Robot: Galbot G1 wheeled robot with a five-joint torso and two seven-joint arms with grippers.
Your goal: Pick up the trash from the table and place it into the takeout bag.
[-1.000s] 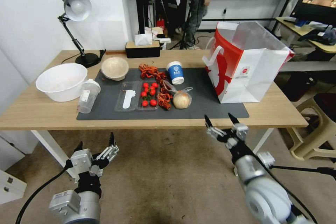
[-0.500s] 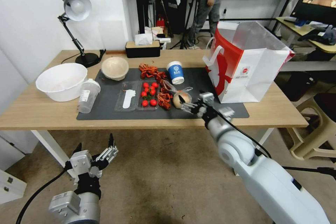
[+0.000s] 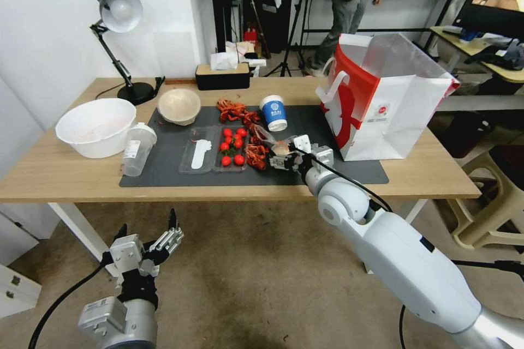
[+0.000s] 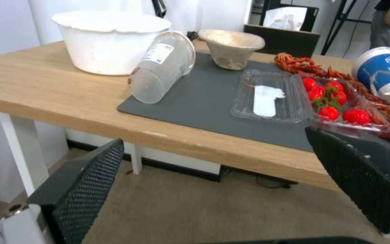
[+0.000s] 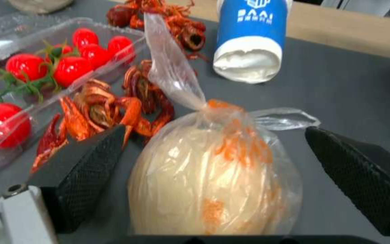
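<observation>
Clear plastic bag (image 5: 213, 176) between the right gripper's (image 5: 215, 169) two spread fingers; left gripper (image 3: 148, 230) spread, idle in front of table (image 3: 65, 174)

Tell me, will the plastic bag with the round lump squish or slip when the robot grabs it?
The clear plastic bag looks thin and crinkly, so it may slip. The lump fills it, so it probably holds its shape. Being round, it might roll on the mat. The right hand is open around it.

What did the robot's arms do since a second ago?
The right end effector reached forward and down to the bagged lump, open around it, not gripping. The left end effector stayed low; the trash and bag didn't move.
</observation>
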